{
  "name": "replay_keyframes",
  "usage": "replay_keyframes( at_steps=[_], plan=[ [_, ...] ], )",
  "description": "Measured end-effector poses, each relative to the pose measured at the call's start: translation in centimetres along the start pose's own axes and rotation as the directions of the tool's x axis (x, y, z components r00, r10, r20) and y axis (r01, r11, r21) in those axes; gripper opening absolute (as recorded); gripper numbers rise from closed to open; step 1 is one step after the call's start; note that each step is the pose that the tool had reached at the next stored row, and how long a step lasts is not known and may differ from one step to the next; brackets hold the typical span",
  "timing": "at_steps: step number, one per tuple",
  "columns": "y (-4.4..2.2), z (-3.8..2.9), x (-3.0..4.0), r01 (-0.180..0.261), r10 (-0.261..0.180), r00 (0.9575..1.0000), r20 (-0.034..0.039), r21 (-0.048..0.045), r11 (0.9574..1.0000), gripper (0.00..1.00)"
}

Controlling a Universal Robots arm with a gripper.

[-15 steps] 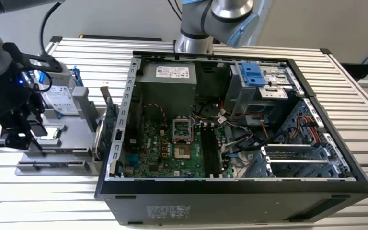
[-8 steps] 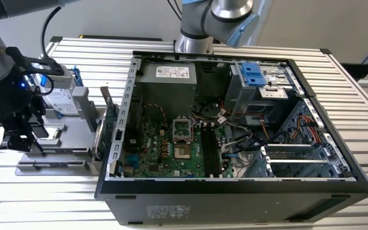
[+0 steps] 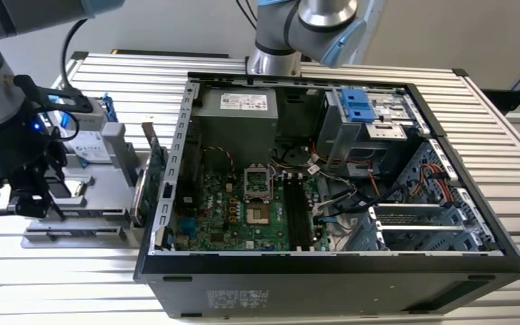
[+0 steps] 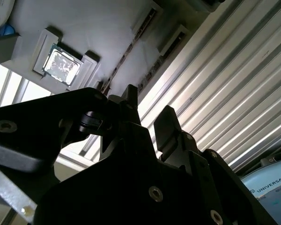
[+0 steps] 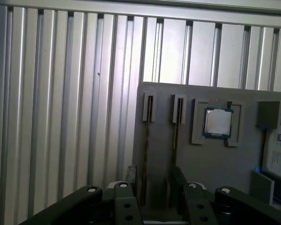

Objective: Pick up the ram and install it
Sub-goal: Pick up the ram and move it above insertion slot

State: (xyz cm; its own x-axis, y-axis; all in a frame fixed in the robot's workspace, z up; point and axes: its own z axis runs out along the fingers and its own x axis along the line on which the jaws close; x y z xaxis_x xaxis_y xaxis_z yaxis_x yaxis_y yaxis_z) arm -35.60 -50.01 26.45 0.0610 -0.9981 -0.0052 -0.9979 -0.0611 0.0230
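Starting with the exterior view: the dark gripper (image 3: 38,206) hangs low over the outer edge of a grey fixture plate (image 3: 89,233) that lies on the slatted metal table (image 3: 152,74), just beside the open computer case (image 3: 332,261) on the exterior view's left. A silver hard drive (image 3: 93,145) sits at the plate's far end, and a green expansion card (image 3: 154,166) stands upright along the edge next to the case. First wrist view: the ram (image 5: 146,140) shows edge-on as a long, thin dark strip standing in a narrow slot of the plate (image 5: 210,164), in the slot nearest the plate's outer edge. A second slot runs parallel just beside it, and a square processor (image 5: 218,122) lies in a recess beyond that. The gripper (image 5: 154,183) is spread wide with nothing in its grasp, and the ram's line runs straight into the gap between the fingers (image 5: 131,177); whether they touch it I cannot tell. Second wrist view: same layout from the other side. The ram (image 4: 154,68) points toward the parted gripper (image 4: 149,105), one finger on each side of its line, and the processor (image 4: 61,65) lies farther in on the plate (image 4: 93,28).
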Motion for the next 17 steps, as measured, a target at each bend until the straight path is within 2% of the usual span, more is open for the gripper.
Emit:
replay_keyframes(
  at_steps=[17],
  plan=[
    [-0.04, 1.73, 0.01, 0.0, 0.0, 1.0, 0.0, 0.0, 1.0, 1.0]
  ],
)
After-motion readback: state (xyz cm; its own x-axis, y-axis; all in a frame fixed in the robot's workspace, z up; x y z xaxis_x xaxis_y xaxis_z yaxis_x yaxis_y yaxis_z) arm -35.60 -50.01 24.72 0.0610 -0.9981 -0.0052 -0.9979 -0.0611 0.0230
